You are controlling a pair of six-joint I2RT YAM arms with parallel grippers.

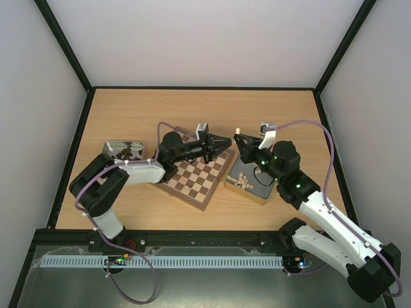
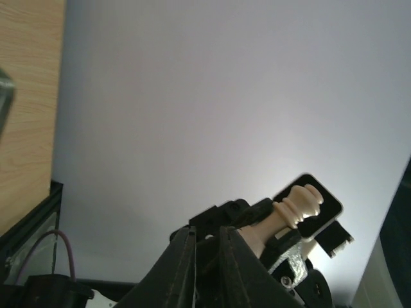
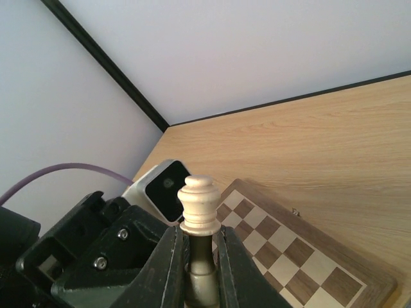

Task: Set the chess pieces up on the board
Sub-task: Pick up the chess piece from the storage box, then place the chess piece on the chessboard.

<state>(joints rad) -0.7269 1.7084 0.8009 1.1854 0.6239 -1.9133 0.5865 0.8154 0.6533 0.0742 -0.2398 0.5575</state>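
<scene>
Two end effectors meet tip to tip over the far edge of the board, which sits angled mid-worktop. The right end effector is clamped on a cream chess piece, head sticking up, so it's up in the air. The left end effector is pinched together just beside it.

The left arm and right arm have white shells and black joints. A purple cable loops along each. Green lights glow on the right arm. The left gripper and right gripper are black; silver screws dot the left one.
</scene>
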